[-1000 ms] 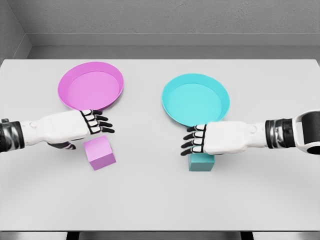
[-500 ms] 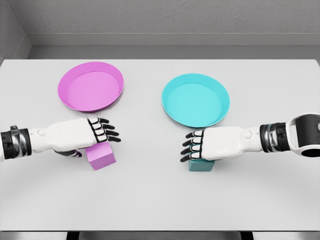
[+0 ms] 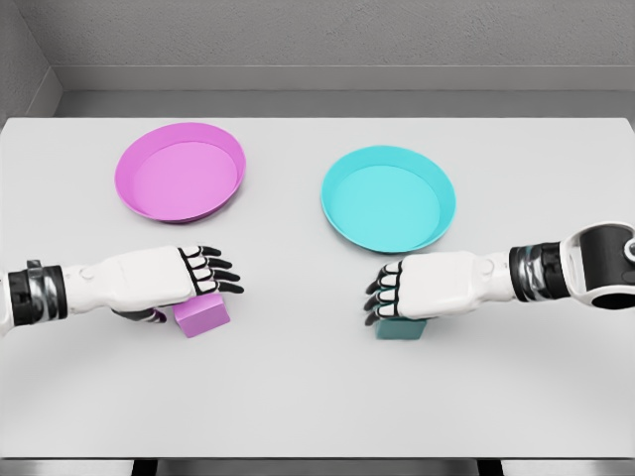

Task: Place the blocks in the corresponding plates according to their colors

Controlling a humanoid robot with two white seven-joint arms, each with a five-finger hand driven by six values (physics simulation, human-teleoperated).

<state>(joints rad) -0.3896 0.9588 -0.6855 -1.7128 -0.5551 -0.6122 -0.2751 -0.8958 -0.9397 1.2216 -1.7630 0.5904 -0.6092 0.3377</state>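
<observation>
Nothing's sorted so far: pink block point(image 3: 202, 313) and teal block point(image 3: 401, 328) sit on the table point(image 3: 298, 387) below their empty plates, loose-fingered left hand point(image 3: 164, 278) and right hand point(image 3: 432, 286) over them.

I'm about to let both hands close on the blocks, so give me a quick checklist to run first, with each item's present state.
1. Left hand over the pink block: ok, it covers the block's top.
2. Right hand over the teal block: ok, it covers most of the block.
3. Fingers around the blocks: cannot tell, the hands hide any contact.
4. Pink plate free: ok, nothing lies in it.
5. Teal plate free: ok, nothing lies in it.
6. Each block nearest its own colour's plate: ok.
</observation>
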